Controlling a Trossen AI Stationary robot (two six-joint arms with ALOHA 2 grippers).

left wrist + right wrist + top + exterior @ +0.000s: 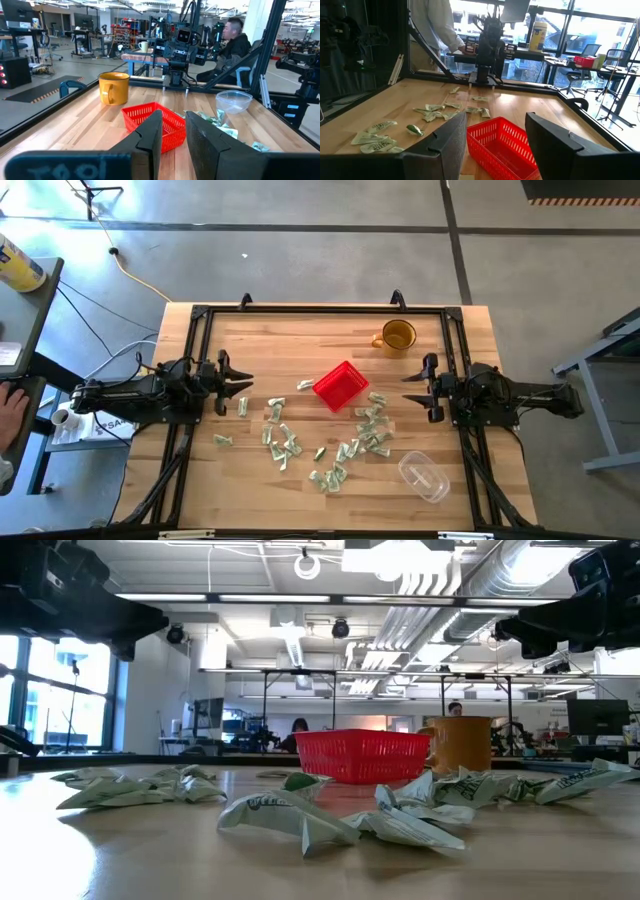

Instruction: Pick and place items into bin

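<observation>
I hold both arms back at the table's sides, facing the red bin [341,385] at centre. The left gripper [238,383] stands narrowly parted, the right gripper [419,387] wider, both empty (nothing picked yet). The items [283,442] lie scattered beside the bin.

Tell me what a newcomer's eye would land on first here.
The bright red bin at the table's middle stands out first. Next, the pale green-and-white items scattered over the wood around it, mostly on its near side. The left gripper and right gripper hang open at opposite sides, facing the bin, holding nothing.
</observation>
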